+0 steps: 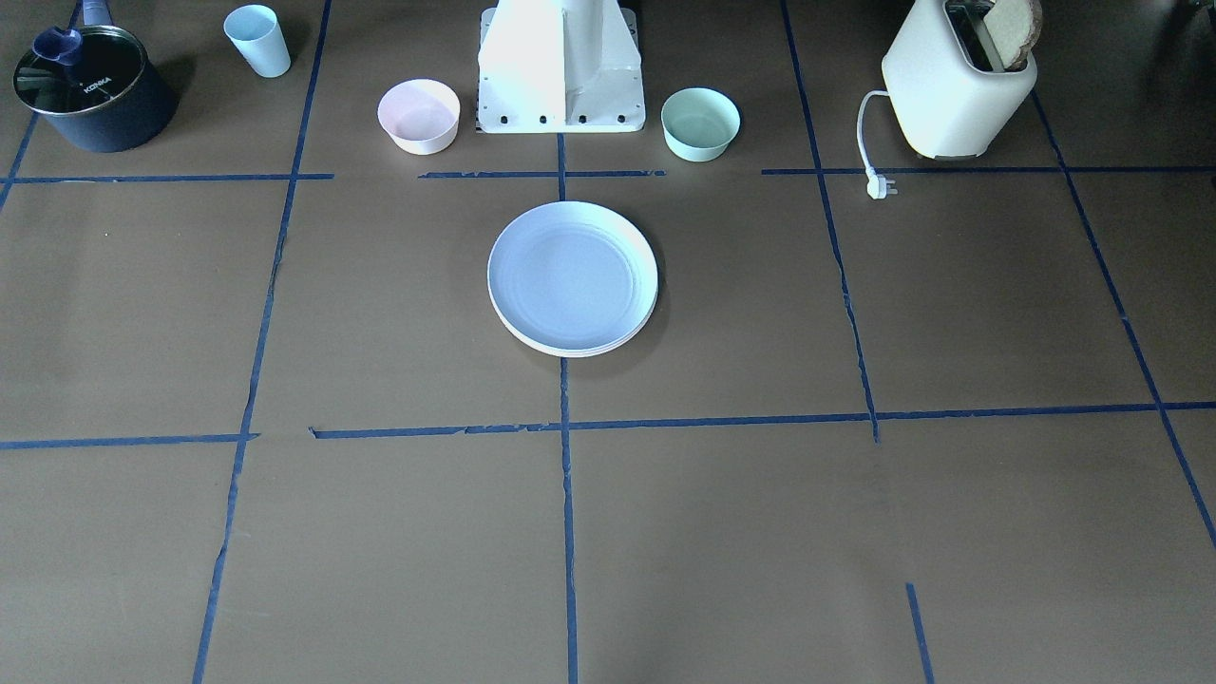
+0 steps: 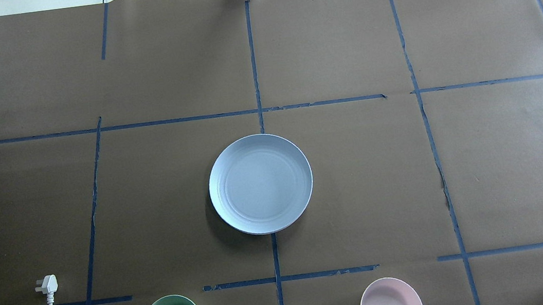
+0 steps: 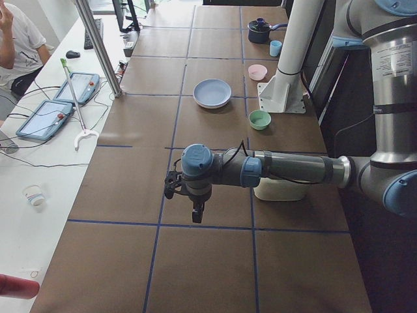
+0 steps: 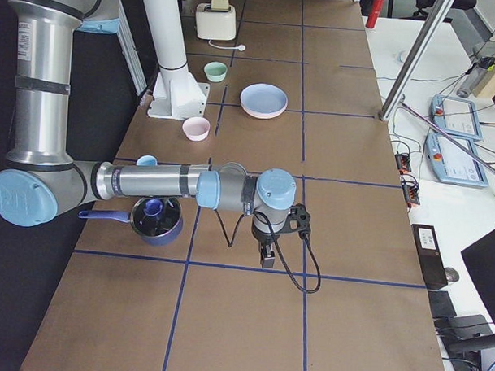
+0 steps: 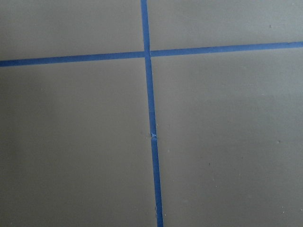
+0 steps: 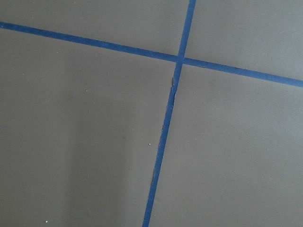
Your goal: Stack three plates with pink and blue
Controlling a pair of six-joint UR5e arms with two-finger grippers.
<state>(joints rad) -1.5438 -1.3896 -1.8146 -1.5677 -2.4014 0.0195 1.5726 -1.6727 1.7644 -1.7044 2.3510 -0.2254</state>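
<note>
You'll find the plates [image 2: 261,184] stacked mid-counter, well apart from the left gripper [image 3: 195,212] and right gripper [image 4: 265,256]; you cannot tell how far either is open.

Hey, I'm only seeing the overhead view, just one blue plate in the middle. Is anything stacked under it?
Observer: Yes. In the front-facing view the blue plate tops a stack; paler rims show beneath its edge.
Operator: No arms in my view. Where's the left one?
Observer: The left side view shows the left gripper hanging over bare table out past the toaster, far from the plates.
Operator: And the right?
Observer: The right gripper hangs by a tape line near the pot; open or shut, I cannot tell.
</note>
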